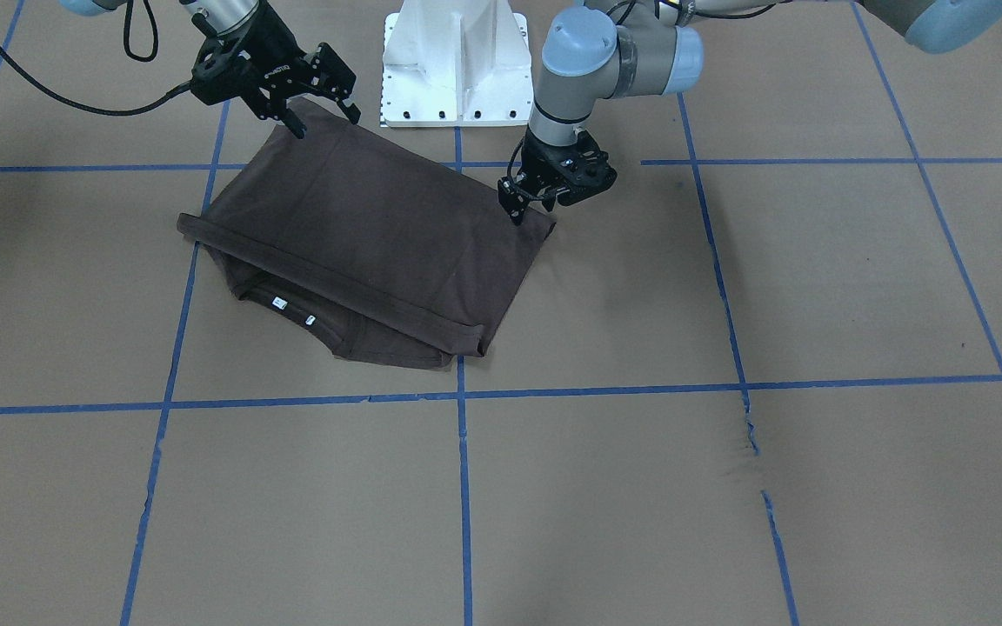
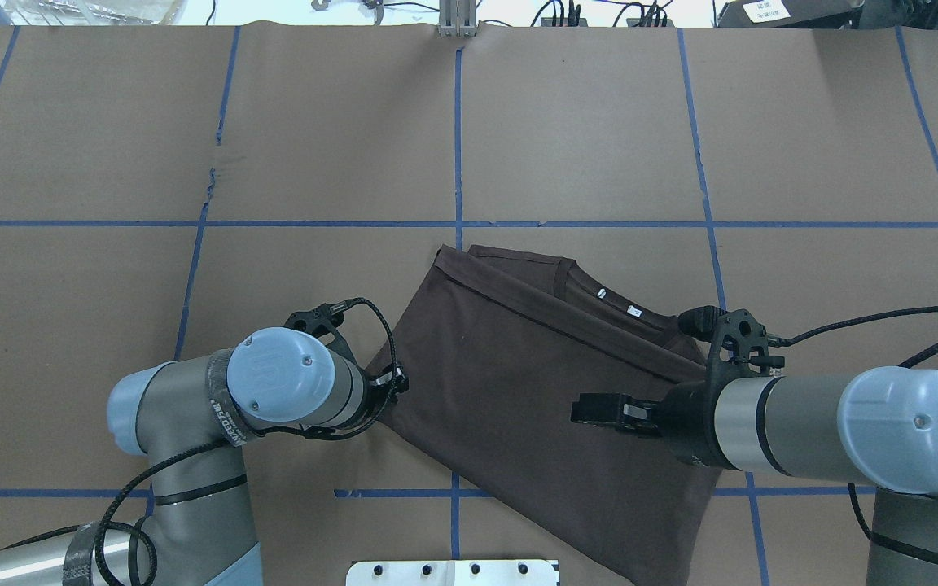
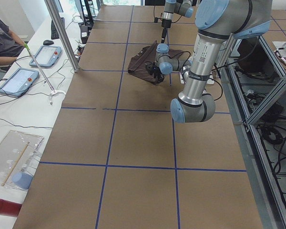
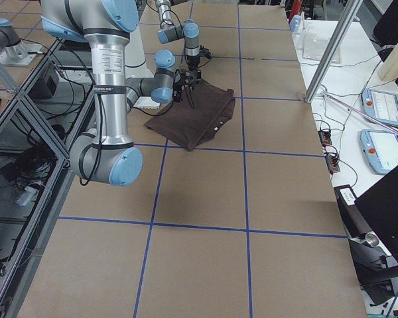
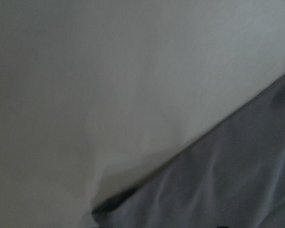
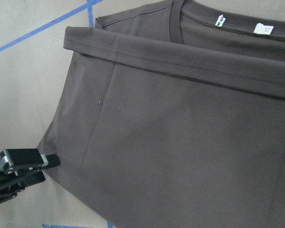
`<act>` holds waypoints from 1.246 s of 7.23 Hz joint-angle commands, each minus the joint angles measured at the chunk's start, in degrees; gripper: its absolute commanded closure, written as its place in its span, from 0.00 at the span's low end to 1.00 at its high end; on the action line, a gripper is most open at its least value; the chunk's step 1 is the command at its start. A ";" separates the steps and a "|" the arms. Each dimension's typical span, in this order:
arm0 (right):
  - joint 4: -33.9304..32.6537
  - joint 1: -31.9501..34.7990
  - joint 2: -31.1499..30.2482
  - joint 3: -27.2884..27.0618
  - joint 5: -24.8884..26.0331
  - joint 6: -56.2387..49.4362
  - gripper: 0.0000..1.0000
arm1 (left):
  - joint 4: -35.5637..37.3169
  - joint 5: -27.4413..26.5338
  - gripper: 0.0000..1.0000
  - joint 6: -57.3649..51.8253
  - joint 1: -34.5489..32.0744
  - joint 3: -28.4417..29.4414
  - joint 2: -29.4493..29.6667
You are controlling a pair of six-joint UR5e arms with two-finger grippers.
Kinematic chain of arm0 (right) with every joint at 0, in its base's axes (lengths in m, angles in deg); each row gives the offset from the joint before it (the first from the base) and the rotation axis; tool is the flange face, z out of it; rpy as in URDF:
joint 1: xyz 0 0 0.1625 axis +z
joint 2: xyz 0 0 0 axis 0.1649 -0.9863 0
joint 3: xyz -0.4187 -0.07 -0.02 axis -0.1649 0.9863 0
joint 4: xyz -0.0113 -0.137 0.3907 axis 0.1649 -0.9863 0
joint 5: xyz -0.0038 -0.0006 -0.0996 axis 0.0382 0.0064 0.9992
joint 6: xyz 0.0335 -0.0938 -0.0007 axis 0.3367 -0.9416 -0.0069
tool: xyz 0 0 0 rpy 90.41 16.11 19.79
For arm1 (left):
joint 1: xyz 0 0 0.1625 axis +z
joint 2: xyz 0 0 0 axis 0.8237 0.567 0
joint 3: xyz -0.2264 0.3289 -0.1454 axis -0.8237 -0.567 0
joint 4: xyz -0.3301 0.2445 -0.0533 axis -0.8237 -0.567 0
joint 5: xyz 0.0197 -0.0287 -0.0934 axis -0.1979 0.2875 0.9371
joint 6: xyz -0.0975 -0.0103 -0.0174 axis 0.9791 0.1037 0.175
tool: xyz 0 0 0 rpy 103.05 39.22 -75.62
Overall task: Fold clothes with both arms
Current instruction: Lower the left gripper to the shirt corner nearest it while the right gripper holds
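Observation:
The dark grey-brown T-shirt (image 1: 362,226) lies folded in half on the brown paper, its hem laid across just below the collar, where two white tags (image 1: 279,303) show. It also shows in the overhead view (image 2: 518,382) and the right wrist view (image 6: 180,133). My left gripper (image 1: 532,209) is low at the shirt's corner nearest the base, fingers apart, one fingertip (image 6: 23,159) at the cloth's edge. My right gripper (image 1: 324,120) is open and empty, raised over the shirt's other near-base corner. The left wrist view shows only blurred paper and shirt cloth (image 5: 228,190).
The white pedestal base (image 1: 453,61) stands just behind the shirt. Blue tape lines grid the paper, which has a tear (image 1: 749,426) on my left side. A person (image 3: 5,38) sits at a side bench with tablets, beyond the table's far edge.

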 commanded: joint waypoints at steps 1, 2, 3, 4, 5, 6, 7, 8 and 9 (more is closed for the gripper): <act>-0.03 0.13 0.05 0.40 0.06 0.03 0.00 | 0.00 -0.51 1.00 -0.36 -0.36 -0.36 0.13; -0.03 0.05 0.05 0.41 0.06 0.03 0.00 | 0.00 -0.25 1.00 -0.62 -1.32 -0.62 0.13; -0.03 0.05 0.05 0.58 0.06 0.03 0.00 | 0.09 -0.25 1.00 -0.62 -2.29 -0.62 0.22; -0.03 0.13 0.05 0.76 0.06 0.03 0.00 | 0.09 -0.16 1.00 -0.88 -3.69 -0.54 0.13; -0.03 0.22 0.05 1.02 0.06 -0.06 0.00 | 0.09 -0.16 1.00 -1.15 -5.53 -0.01 0.22; -0.03 0.48 -0.04 1.11 0.06 -0.06 0.00 | -0.17 -0.16 1.00 -1.32 -8.42 1.73 0.57; -0.03 0.83 -0.04 1.37 -0.03 -0.06 0.00 | -0.52 -0.34 1.00 -6.63 -11.85 5.66 2.92; -0.03 1.36 -0.04 1.46 -0.03 -0.06 0.00 | -1.14 -0.34 1.00 -10.78 -15.88 10.84 5.82; -0.03 1.80 0.05 1.46 -0.12 -0.15 0.00 | -5.49 -0.34 1.00 -14.99 -19.93 18.37 9.32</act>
